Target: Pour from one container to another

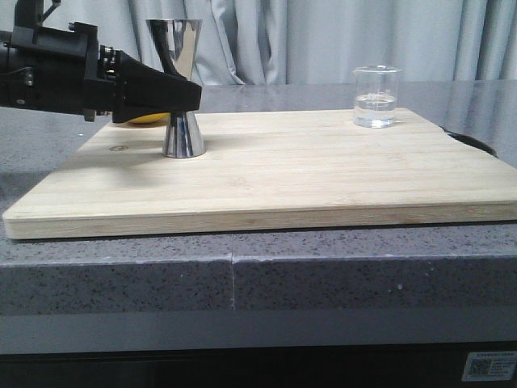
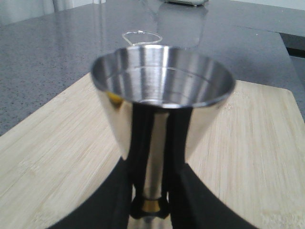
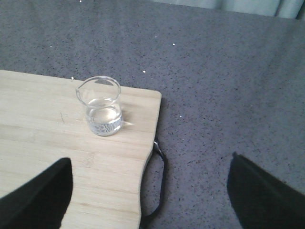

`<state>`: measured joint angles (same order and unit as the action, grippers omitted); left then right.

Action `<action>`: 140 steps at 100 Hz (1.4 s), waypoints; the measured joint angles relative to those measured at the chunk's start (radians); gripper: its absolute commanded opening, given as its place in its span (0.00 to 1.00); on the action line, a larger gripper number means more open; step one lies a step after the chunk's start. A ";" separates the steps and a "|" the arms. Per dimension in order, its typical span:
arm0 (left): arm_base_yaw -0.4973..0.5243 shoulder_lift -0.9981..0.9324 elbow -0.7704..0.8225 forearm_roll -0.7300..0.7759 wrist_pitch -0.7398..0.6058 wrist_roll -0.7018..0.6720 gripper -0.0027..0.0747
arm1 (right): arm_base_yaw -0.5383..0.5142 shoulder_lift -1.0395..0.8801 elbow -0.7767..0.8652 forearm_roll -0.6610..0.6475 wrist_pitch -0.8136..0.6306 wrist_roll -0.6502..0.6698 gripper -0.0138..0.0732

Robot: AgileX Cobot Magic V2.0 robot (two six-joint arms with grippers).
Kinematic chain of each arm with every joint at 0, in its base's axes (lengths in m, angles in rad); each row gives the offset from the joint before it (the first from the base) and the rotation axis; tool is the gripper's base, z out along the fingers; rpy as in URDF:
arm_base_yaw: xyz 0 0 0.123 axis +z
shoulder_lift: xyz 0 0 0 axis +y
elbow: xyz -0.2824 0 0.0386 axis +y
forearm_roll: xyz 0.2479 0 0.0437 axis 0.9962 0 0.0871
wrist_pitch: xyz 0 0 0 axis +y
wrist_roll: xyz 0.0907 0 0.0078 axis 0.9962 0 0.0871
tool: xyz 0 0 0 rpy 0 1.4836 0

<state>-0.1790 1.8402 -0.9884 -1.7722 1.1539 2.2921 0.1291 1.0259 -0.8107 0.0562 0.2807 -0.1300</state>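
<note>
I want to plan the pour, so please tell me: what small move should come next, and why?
Probably close the left gripper on the jigger. The left gripper is at the jigger's waist, while the beaker, holding liquid, stands untouched on the board beyond the open right fingers.

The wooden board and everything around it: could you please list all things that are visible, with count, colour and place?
Cutting board: one, light wood, lying on the countertop.
Countertop: one, speckled dark grey stone, under the board.
Jigger: one, polished steel with a thin gold band at the waist, upright on the board's left part.
Beaker: one, clear glass holding some clear liquid, upright near the board's far right corner.
Curtain: pale grey, behind the counter.
Left claw: one, black, fingers at both sides of the jigger's waist; contact not clear.
Right claw: one, black, open, above the board's right edge near the beaker.
</note>
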 measured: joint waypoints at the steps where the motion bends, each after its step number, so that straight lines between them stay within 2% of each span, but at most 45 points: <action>1: 0.000 0.000 0.000 0.000 0.000 0.000 0.10 | 0.000 0.000 0.000 0.000 -0.001 0.000 0.84; 35: 0.000 0.000 0.000 0.000 0.000 0.000 0.02 | 0.000 0.000 0.006 0.000 -0.058 0.000 0.84; 52: 0.000 0.000 0.000 0.000 0.000 -0.015 0.01 | 0.000 0.000 0.089 0.000 -0.155 0.000 0.84; 92: 0.000 -0.060 0.000 0.000 -0.002 -0.066 0.01 | 0.000 0.000 0.401 0.000 -0.595 0.017 0.84; 121: -0.015 -0.092 0.000 0.002 -0.002 -0.081 0.01 | 0.033 0.119 0.412 -0.017 -0.797 0.066 0.84; 140: -0.032 -0.098 0.000 0.004 0.000 -0.083 0.01 | 0.066 0.266 0.412 -0.162 -0.975 0.190 0.84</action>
<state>-0.2113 1.7418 -0.9884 -1.7686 1.1539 2.2091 0.1951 1.2917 -0.3987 -0.1056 -0.6943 0.0603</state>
